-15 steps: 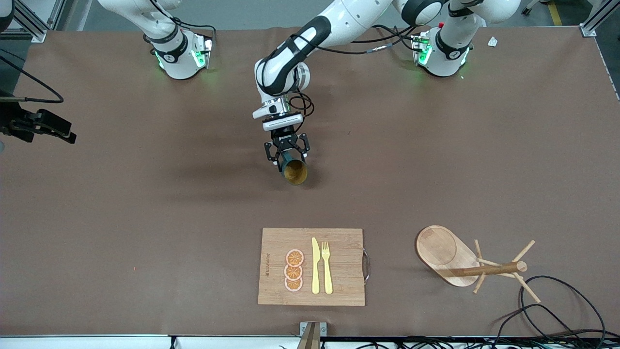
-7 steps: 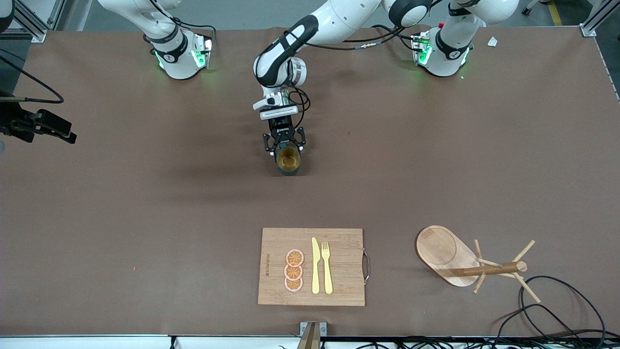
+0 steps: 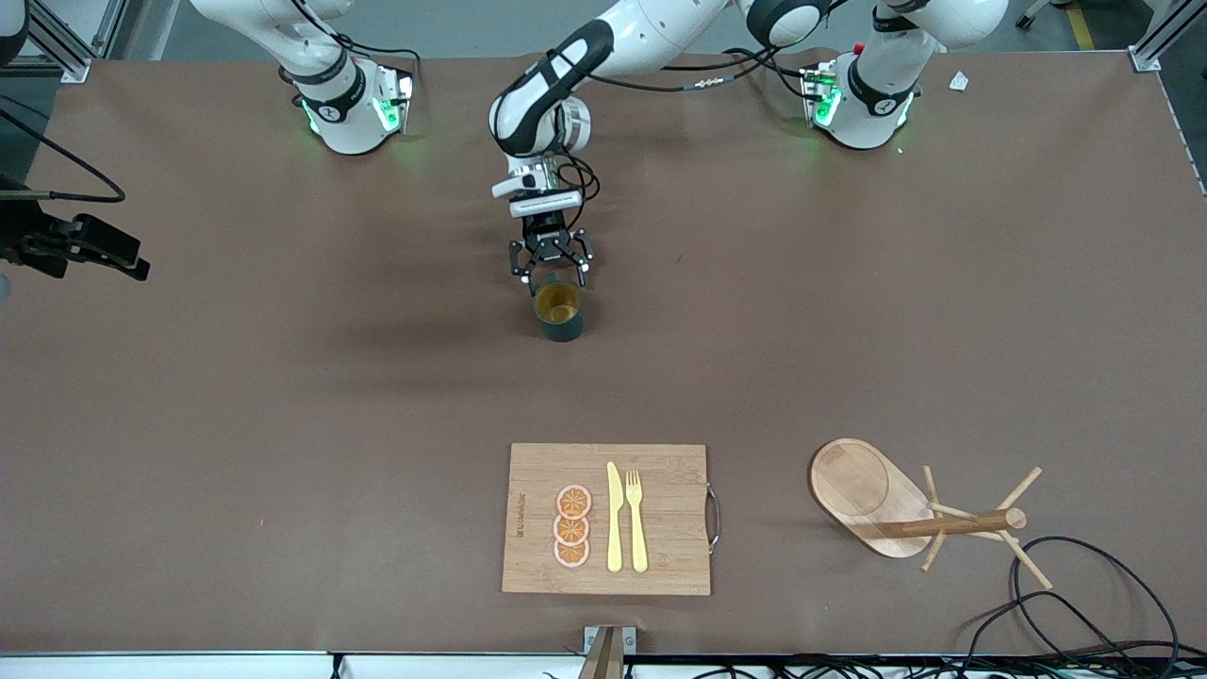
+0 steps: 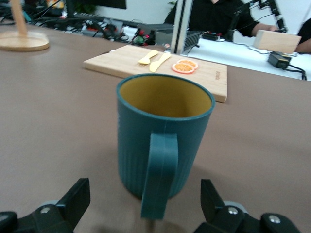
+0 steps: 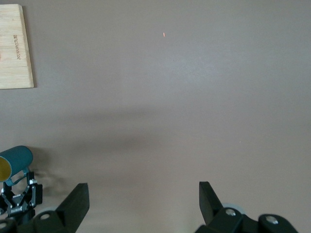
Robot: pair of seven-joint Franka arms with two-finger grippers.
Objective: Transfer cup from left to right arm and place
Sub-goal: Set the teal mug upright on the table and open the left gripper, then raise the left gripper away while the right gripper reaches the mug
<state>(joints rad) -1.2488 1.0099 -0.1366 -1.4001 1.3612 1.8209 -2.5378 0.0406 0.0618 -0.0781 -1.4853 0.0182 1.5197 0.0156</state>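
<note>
I see the cup (image 3: 558,310) upright on the bench (image 3: 283,377), mid-bench, farther from the front camera than the cutting board (image 3: 660,528). My left tool (image 3: 551,274) sits just beside its handle, fingers apart, not gripping. My right tool (image 5: 141,206) waits high over bare bench, fingers apart.

a brown table (image 3: 283,396) is being framed by grey floor along its upper edge, with aluminium posts (image 3: 57,42) standing at the table's corners.
</note>
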